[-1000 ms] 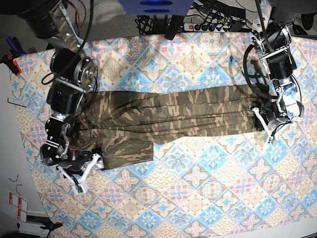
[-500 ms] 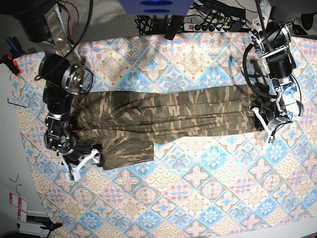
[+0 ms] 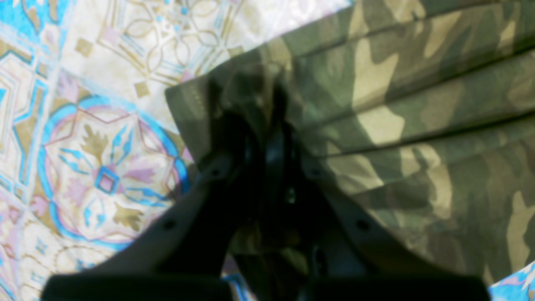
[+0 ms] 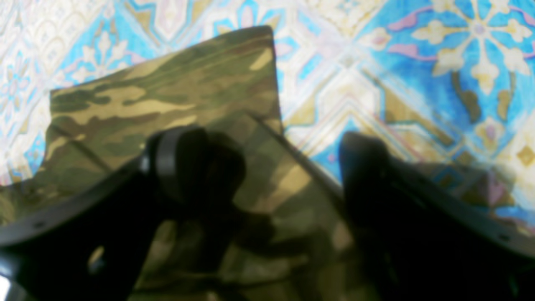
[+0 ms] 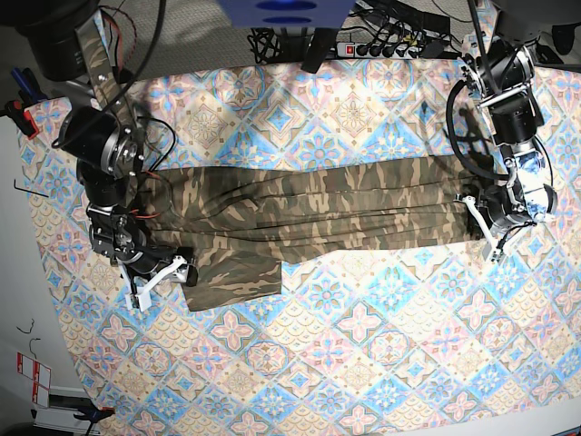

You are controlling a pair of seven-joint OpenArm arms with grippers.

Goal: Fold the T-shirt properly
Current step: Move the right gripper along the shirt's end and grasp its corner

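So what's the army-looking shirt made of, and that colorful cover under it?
The T-shirt looks like soft, thin woven or knit cloth with a matte finish: it bunches into long pleats and casts soft fold shadows. The tablecloth looks like printed fabric, maybe slightly glossy: it lies flat with a repeating diamond print and a faint sheen in the wrist views. The exact fiber of either can't be told.

Robotics lab: power strip (image 5: pixel 381 45), tangled cables (image 5: pixel 272 41).

bare tablecloth (image 5: pixel 381 363) in front of T-shirt (image 5: pixel 318 213); power strip (image 5: pixel 395 45) behind
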